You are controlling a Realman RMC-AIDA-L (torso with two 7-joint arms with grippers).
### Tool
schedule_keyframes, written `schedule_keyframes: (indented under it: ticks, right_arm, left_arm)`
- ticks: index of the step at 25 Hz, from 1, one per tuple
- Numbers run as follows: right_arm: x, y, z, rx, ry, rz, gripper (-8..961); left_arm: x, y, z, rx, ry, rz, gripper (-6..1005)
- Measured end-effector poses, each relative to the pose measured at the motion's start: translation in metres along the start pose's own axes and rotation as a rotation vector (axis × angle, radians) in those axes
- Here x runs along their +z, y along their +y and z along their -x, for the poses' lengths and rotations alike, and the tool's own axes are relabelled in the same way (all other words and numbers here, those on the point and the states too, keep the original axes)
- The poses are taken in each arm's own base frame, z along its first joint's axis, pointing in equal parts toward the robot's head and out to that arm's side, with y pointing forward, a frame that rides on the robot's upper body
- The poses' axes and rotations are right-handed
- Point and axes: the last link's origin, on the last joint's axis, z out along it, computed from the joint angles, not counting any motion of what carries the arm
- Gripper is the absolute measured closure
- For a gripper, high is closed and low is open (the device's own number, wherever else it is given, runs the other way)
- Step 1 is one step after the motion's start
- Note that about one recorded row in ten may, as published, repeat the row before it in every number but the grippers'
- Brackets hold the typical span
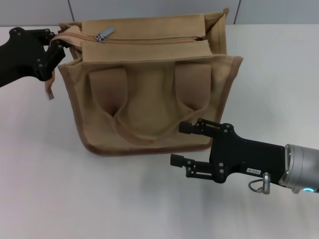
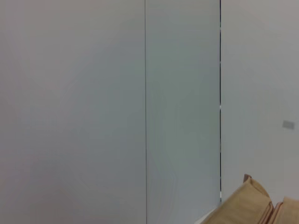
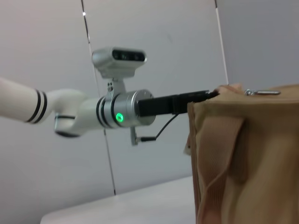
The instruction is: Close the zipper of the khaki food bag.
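Observation:
The khaki food bag (image 1: 149, 94) stands upright in the middle of the white table, its looped handle facing me. The zipper (image 1: 149, 40) runs along the top flap, and its silver pull tab (image 1: 104, 35) lies near the bag's left end. My left gripper (image 1: 59, 47) is shut on the loose end of the zipper strip at the bag's top left corner. The right wrist view shows this gripper (image 3: 205, 95) at that corner and the pull tab (image 3: 264, 92) on top. My right gripper (image 1: 178, 144) is open and empty, low in front of the bag's right front. A corner of the bag (image 2: 247, 205) shows in the left wrist view.
A small tag (image 1: 50, 92) hangs at the bag's left side below my left gripper. The white table (image 1: 75, 199) spreads around the bag. A grey panelled wall (image 2: 140, 93) stands behind it.

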Motion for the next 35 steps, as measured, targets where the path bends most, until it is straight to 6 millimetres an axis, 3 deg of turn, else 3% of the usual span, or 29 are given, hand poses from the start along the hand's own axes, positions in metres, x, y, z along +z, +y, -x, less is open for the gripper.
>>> schedule_keyframes:
  ticks: [8,13,18,21,22,26,27,28,32,35]
  right_arm:
    - [-0.002,0.004,0.009,0.024,-0.094,-0.008,196]
    - [-0.008,0.008,0.027,0.079,-0.27,-0.024,196]
    - [-0.008,-0.004,0.05,0.25,-0.406,-0.021,196]
    - [-0.005,-0.018,0.063,0.45,-0.46,0.001,196]
    - [-0.005,-0.026,0.073,0.593,-0.5,0.028,196]
    - [-0.004,-0.036,0.087,0.796,-0.555,0.092,195]
    - [-0.001,-0.041,0.097,0.946,-0.573,0.154,195]
    - [-0.001,-0.041,0.097,0.946,-0.573,0.154,195]
    - [0.017,-0.048,0.105,1.345,-0.548,0.286,195]
    - [0.025,-0.049,0.104,1.489,-0.548,0.32,195]
  left_arm:
    - [0.007,0.009,0.012,-0.059,0.098,-0.013,970]
    - [0.014,0.012,0.012,-0.104,0.152,-0.016,970]
    - [0.025,0.012,0.002,-0.147,0.258,-0.016,970]
    - [0.034,0.014,-0.004,-0.148,0.285,0.022,970]
    - [0.041,0.017,-0.006,-0.157,0.294,0.051,971]
    - [0.049,0.02,-0.007,-0.177,0.31,0.069,971]
    - [0.051,0.02,-0.007,-0.182,0.313,0.071,971]
    - [0.052,0.021,-0.007,-0.186,0.315,0.073,971]
    - [0.055,0.021,-0.007,-0.193,0.335,0.069,971]
    - [0.057,0.023,-0.008,-0.197,0.352,0.072,971]
